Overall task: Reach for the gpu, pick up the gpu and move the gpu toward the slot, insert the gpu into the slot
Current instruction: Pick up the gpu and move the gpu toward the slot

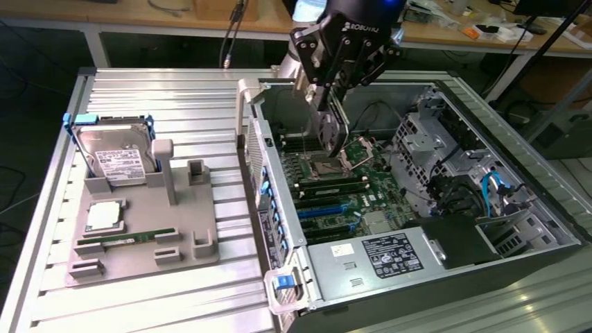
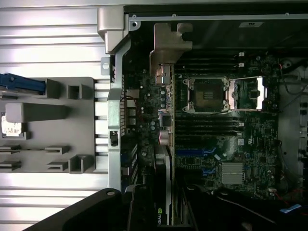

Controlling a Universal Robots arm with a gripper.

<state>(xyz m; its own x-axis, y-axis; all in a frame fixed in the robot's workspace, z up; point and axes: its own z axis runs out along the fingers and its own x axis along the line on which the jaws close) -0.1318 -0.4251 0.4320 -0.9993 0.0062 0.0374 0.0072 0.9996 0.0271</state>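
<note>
Closest to the wrist camera sat the black gripper (image 2: 163,214), its jaws clamped on the gpu (image 2: 163,159), which ran edge-on away from the fingers with the silver bracket (image 2: 168,43) at its far end. From the exterior view the card hung upright under the gripper, inside the open case (image 1: 518,229) and above the motherboard (image 1: 379,184), close over the processor socket (image 1: 331,165). It did not touch the board. The slot (image 1: 326,207), a blue strip, lay apart from the card's lower end and had nothing seated in it. On the grey tray (image 1: 138,270) outside the case, towards the exterior view's left, stood a hard drive (image 1: 116,159) and a memory stick (image 1: 125,239), both untouched.

Handling, as judged: the card looked stiff but brittle, a thin board that would not flex safely. The cooler probably puts most of the weight on one face, so it may tend to twist in a narrow grip. The plastic shroud seemed smooth, so slipping was possible. The contact edge and small soldered parts looked fragile. Best hold: across the board and shroud near the middle of the top edge, clear of the fan, the contacts and the bracket tab.
</note>
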